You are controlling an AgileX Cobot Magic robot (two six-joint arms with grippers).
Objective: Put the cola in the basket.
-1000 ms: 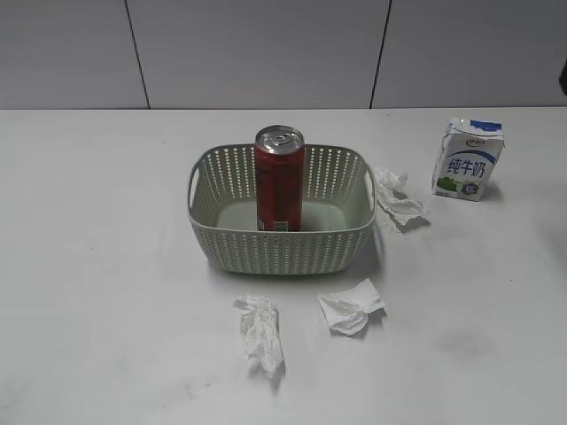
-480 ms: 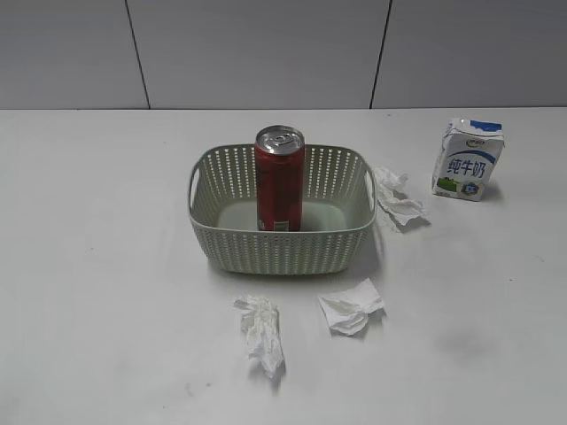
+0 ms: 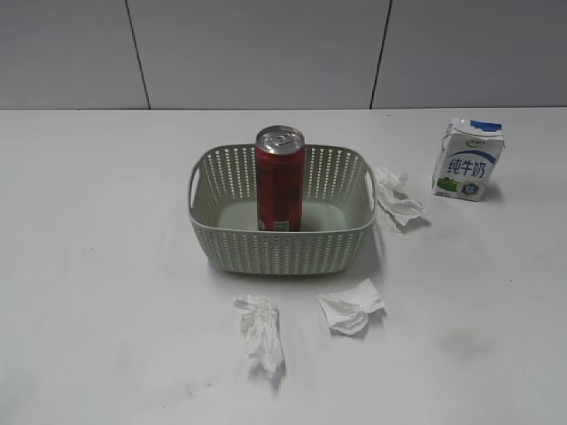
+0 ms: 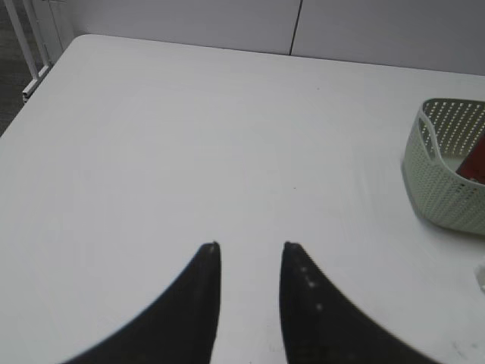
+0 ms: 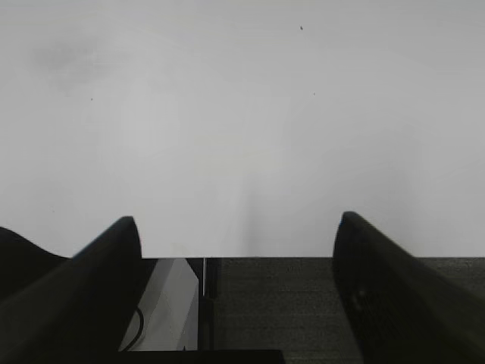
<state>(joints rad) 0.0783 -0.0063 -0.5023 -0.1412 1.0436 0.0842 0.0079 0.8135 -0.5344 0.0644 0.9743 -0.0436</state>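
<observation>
The cola (image 3: 279, 177), a tall red can with a silver top, stands upright inside the pale green basket (image 3: 279, 252) at the table's middle. No gripper shows in the exterior view. In the left wrist view my left gripper (image 4: 250, 246) is open and empty over bare table, well to the left of the basket (image 4: 443, 189). A red sliver of the cola (image 4: 477, 159) shows inside it. My right gripper (image 5: 239, 220) is wide open and empty at the table's front edge, with neither can nor basket in its view.
A white-and-blue milk carton (image 3: 468, 159) stands at the back right. Crumpled tissues lie right of the basket (image 3: 397, 199) and in front of it (image 3: 351, 308), (image 3: 261, 332). The table's edge (image 5: 303, 256) shows in the right wrist view, with dark floor below.
A dark shape at the far right edge of the exterior view one second ago has gone. The can, basket and other things have not moved.
</observation>
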